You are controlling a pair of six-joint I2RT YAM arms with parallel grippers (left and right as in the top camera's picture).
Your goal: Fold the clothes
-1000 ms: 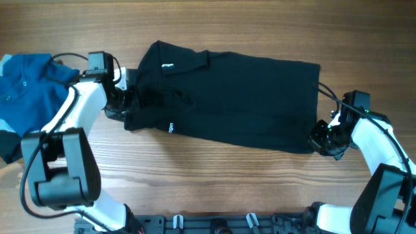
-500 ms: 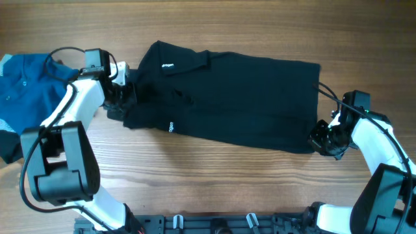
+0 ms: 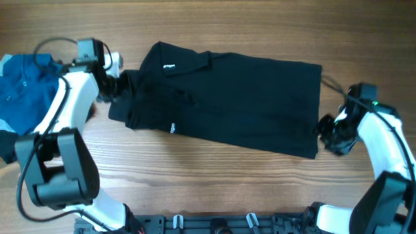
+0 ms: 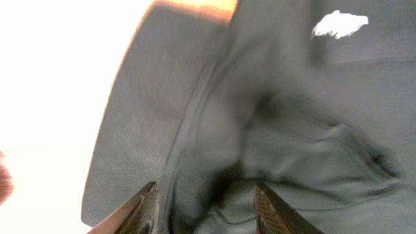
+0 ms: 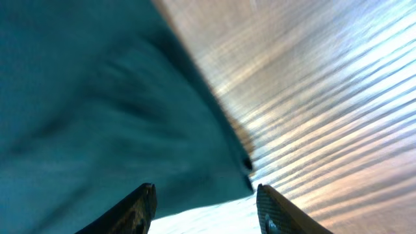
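Observation:
The black collared shirt [image 3: 234, 97] lies flat across the middle of the table, collar end to the left, with small white logos [image 3: 168, 65] showing. My left gripper [image 3: 120, 85] is at the shirt's left end; in the left wrist view its fingers [image 4: 146, 209] stand apart over bunched black cloth [image 4: 260, 130] without pinching it. My right gripper [image 3: 323, 129] sits just off the shirt's lower right corner. In the right wrist view that gripper [image 5: 207, 211] is open, with the shirt's corner [image 5: 237, 172] just ahead of it. A blue shirt [image 3: 26, 91] is crumpled at the far left.
The wooden table [image 3: 214, 175] runs bare along the front below the black shirt. Both arm bases stand at the front edge, left [image 3: 58, 175] and right [image 3: 390, 195]. The blue shirt lies close behind my left arm.
The right gripper was shut on the black shirt's end and now stands open. The left one has drawn back up and to the left; the right one has moved slightly right off the corner.

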